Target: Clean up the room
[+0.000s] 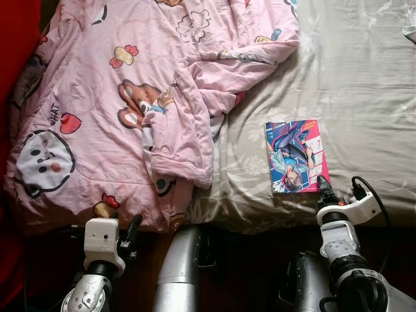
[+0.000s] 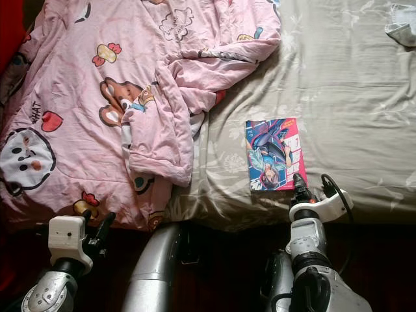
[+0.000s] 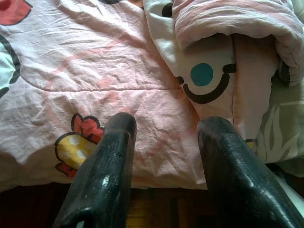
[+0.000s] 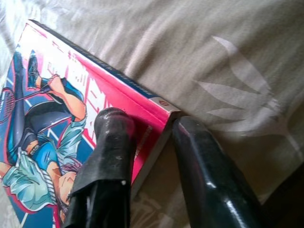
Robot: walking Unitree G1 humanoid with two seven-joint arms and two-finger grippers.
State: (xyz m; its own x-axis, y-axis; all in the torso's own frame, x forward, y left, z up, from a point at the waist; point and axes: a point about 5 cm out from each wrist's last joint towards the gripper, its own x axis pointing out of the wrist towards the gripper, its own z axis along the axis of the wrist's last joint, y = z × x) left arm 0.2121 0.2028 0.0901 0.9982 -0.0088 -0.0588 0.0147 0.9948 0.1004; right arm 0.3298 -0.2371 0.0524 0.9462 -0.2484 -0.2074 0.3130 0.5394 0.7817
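Comic book (image 1: pixel 297 156), 3 o'clock of pink quilt (image 1: pixel 130 97): right gripper (image 4: pixel 145 142) spread astride near corner, ungrasped; next, pinch shut; left gripper (image 3: pixel 164 142) released.

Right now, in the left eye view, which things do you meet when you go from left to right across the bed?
Pink cartoon blanket → colourful book → right gripper at the book's near right corner → bare grey-green sheet.
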